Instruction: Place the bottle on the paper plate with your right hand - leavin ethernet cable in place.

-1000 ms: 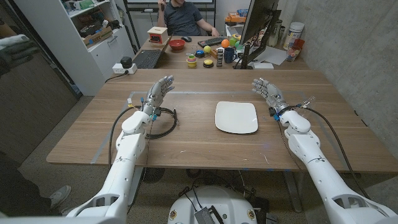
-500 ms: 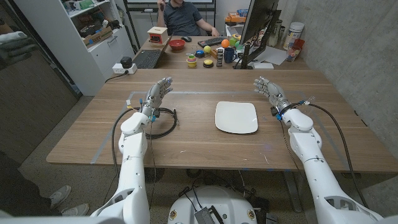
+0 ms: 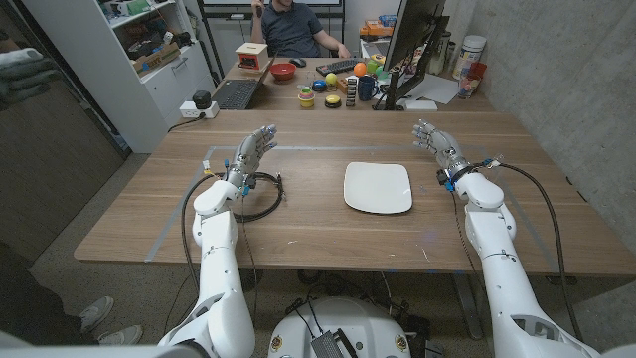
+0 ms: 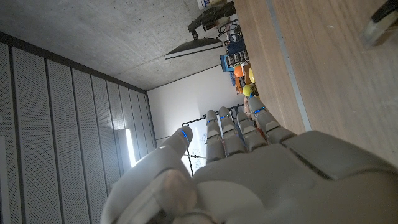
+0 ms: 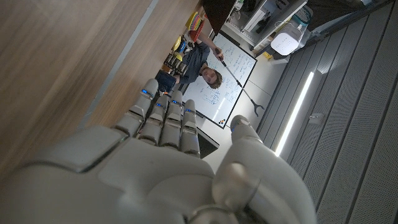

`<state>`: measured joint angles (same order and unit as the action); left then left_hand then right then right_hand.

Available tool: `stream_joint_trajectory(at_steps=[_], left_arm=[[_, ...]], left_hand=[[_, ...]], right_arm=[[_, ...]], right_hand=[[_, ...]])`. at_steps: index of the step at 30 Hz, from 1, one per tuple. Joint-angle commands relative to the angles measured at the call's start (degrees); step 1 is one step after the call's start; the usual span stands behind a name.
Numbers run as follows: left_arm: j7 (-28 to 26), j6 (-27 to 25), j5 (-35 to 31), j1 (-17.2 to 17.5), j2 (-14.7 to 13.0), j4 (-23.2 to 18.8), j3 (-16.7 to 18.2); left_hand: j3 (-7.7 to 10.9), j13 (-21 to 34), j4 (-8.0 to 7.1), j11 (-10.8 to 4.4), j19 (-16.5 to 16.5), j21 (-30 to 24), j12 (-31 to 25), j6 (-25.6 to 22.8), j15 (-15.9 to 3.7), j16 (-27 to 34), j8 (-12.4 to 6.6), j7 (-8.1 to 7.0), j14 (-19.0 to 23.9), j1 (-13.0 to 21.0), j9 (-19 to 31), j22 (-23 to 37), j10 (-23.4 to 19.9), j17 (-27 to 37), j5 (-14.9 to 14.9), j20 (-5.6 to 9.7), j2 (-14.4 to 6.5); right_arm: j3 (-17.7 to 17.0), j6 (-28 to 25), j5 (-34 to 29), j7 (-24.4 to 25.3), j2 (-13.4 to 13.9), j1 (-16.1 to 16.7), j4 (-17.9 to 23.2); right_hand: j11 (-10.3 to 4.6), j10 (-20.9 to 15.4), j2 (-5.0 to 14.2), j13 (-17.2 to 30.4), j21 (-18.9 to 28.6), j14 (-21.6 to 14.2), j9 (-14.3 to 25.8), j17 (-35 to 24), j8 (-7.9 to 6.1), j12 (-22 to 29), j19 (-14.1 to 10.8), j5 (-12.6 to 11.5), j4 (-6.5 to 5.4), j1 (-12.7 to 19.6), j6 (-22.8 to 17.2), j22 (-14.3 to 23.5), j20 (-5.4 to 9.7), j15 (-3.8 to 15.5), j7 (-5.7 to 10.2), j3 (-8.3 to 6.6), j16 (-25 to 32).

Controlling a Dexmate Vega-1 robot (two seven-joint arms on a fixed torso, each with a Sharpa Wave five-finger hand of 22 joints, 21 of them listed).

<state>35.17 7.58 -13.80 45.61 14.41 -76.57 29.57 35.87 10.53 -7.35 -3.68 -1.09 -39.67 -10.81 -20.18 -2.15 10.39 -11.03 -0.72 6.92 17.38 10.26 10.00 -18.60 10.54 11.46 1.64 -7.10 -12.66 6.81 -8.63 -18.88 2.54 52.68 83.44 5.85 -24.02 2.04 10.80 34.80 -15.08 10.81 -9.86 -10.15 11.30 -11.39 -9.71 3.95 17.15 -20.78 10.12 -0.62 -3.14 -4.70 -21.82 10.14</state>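
A white square paper plate (image 3: 378, 187) lies at the middle of the wooden table (image 3: 328, 234). A black ethernet cable (image 3: 260, 197) is coiled on the table left of the plate, just beside my left wrist. My left hand (image 3: 253, 151) is raised over the far edge of the coil, fingers straight and apart, holding nothing. My right hand (image 3: 437, 145) is up to the right of the plate, a short gap away, fingers spread and empty. The wrist views look along the palms of the left hand (image 4: 249, 168) and the right hand (image 5: 168, 168), both with extended fingers.
A second desk (image 3: 298, 75) behind the table carries a keyboard, a monitor (image 3: 412, 45) and several small coloured objects, with a person (image 3: 293, 25) seated there. A concrete wall runs along the right. Thin tape lines mark the tabletop.
My right hand and forearm have drifted a little to the right, away from the plate. The left forearm has drawn in slightly. Plate and cable have not moved.
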Motion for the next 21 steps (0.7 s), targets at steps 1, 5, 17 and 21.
stream_joint_trajectory(at_steps=[1, 5, 17, 21], left_arm=[[1.61, 0.69, -2.19, -0.99, 1.66, 0.24, 2.17], [2.05, 0.74, -2.27, -1.13, 1.82, 0.43, 2.48], [2.32, 1.11, -2.75, -1.41, 2.08, 0.73, 2.99], [2.59, 1.14, -2.82, -1.58, 1.94, 1.13, 3.08]], left_hand=[[0.05, 0.18, -0.12, 0.14, 0.07, -0.03, -0.33, -0.11, -2.86, 0.24, -0.20, 0.20, 0.26, 0.01, 0.29, 0.26, -0.10, 0.12, 0.37, 1.44, 0.17], [0.00, 0.18, -0.15, 0.18, 0.06, -0.01, -0.32, -0.11, -2.84, 0.24, -0.20, 0.19, 0.23, -0.05, 0.29, 0.27, -0.07, 0.12, 0.37, 1.47, 0.21], [-0.21, 0.18, -0.28, 0.14, 0.04, 0.07, -0.34, -0.02, -2.82, 0.27, -0.18, 0.13, 0.21, -0.32, 0.30, 0.28, -0.04, 0.14, 0.36, 1.42, 0.36], [-0.28, 0.18, -0.32, 0.09, 0.02, 0.09, -0.35, -0.03, -2.81, 0.28, -0.19, 0.14, 0.20, -0.40, 0.30, 0.28, -0.06, 0.15, 0.37, 1.41, 0.39]], right_arm=[[-2.65, 0.76, -5.79, 0.77, -1.88, 0.87, 2.65], [-2.91, 1.23, -8.20, 1.54, -1.87, 1.31, 3.73], [-4.35, 2.30, -12.18, 3.73, -3.30, 2.27, 5.60], [-4.56, 2.56, -13.00, 3.76, -3.38, 2.31, 5.73]], right_hand=[[0.08, 1.50, -0.90, 0.31, -0.46, 0.98, 0.08, -0.14, 0.16, -0.39, 0.50, -0.24, 0.18, 0.20, 1.23, 0.18, 0.25, -0.01, -0.06, 0.59, -0.32], [-0.14, 3.43, -1.38, 0.33, -1.00, 2.26, 0.09, -0.12, 0.26, -0.59, 0.90, -0.35, 0.65, 0.46, 3.09, 0.17, 0.37, -0.09, -0.63, 1.06, -0.38], [-0.38, 8.19, -2.56, 0.38, -2.87, 5.37, 0.12, -0.12, 0.26, -0.80, 3.07, -0.69, 1.67, 1.12, 7.71, 0.14, 0.91, -0.02, -0.88, 2.27, -0.38], [-0.73, 9.21, -2.92, 0.40, -3.33, 5.93, 0.12, -0.12, 0.22, -0.71, 3.45, -0.78, 1.95, 1.33, 8.88, 0.14, 1.16, 0.22, -0.82, 2.62, -0.28]])
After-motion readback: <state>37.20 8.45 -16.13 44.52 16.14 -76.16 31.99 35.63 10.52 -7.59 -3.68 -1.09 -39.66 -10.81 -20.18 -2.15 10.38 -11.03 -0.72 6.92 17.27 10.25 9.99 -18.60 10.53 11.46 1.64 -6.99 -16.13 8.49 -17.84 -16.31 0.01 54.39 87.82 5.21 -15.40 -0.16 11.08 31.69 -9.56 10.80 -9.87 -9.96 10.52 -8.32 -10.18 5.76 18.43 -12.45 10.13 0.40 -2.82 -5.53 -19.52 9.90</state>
